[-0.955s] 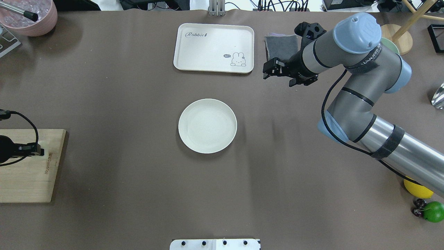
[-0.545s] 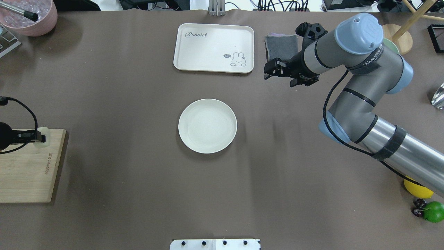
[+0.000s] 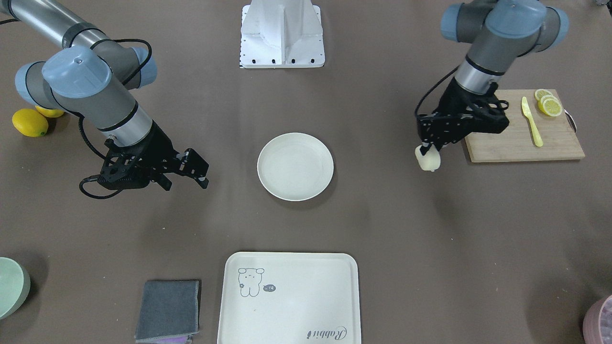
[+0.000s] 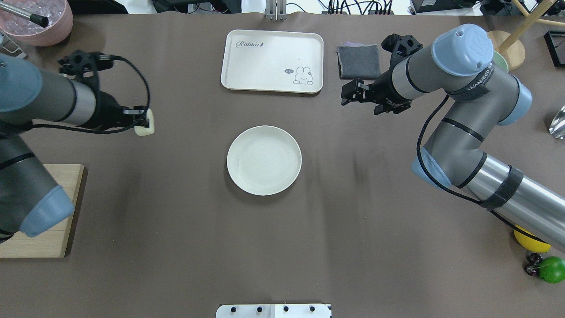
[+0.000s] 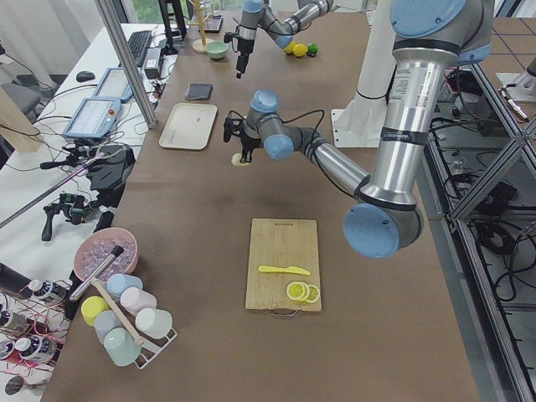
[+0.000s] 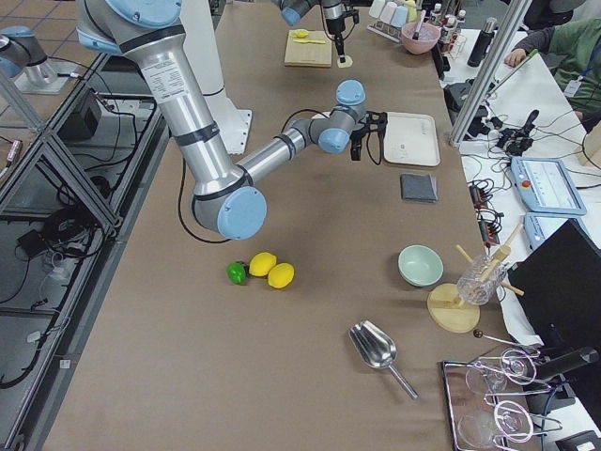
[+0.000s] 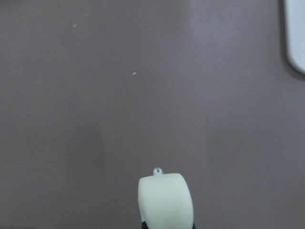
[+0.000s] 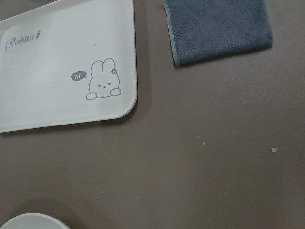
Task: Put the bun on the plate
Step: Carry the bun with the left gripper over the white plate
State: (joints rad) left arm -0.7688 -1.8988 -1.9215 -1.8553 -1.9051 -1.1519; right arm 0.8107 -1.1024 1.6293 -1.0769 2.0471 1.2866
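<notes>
Over the table, left end effector grips bun.

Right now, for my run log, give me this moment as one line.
left gripper: shut on bun, off the plate | right gripper: open, empty | plate: empty | task: not done

The tray, on the bench near the right fingers, carries the script word "Rabbit" in one corner. A small speech bubble reading "hi~" sits beside its rabbit drawing. A black strap on the right arm bears pale lettering, roughly "WANJEED", only partly legible.
</notes>
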